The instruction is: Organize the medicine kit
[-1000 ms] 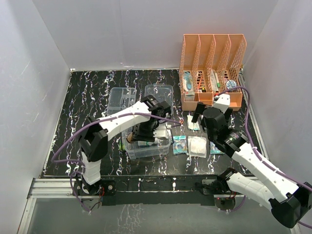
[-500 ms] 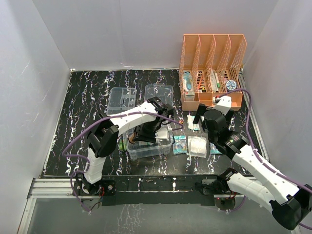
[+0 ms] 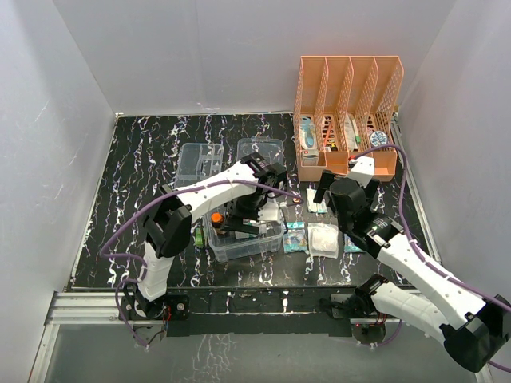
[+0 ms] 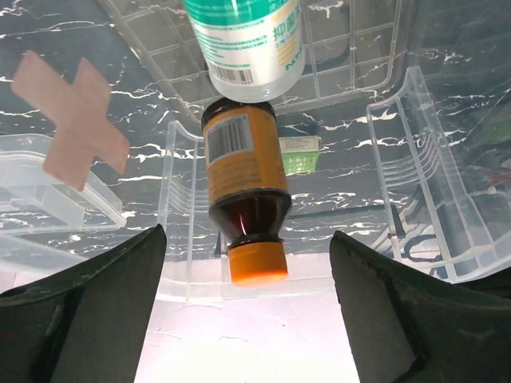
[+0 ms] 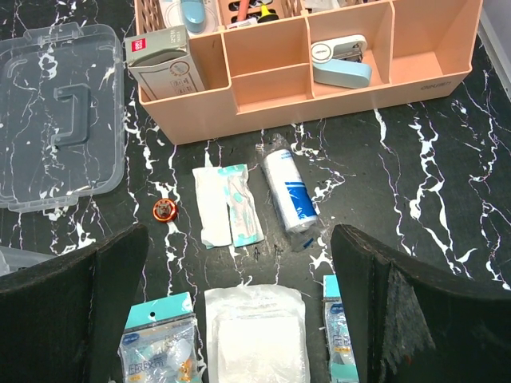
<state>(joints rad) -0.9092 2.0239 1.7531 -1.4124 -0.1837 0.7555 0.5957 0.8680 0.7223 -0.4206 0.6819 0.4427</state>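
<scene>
hovering with jaws spread and holding nothing, the left gripper (image 4: 246,239) hung over the medicine kit's deep clear box (image 3: 239,250) at 7 o'clock on the table (image 3: 144,159), while the right gripper (image 5: 239,231), equally wide and empty, sat above loose packets (image 5: 255,339) at the box's 3 o'clock. the amber bottle (image 4: 243,183) stood cap up touching the white bottle (image 4: 247,40), so it could tip, or a finger catching the box wall could shove it. counted: two bottles, one lid (image 3: 261,152) at the box's 12 o'clock, one tray (image 3: 200,163) at 11, one bandage roll (image 5: 291,191), two teal-topped packets (image 5: 160,343).
</scene>
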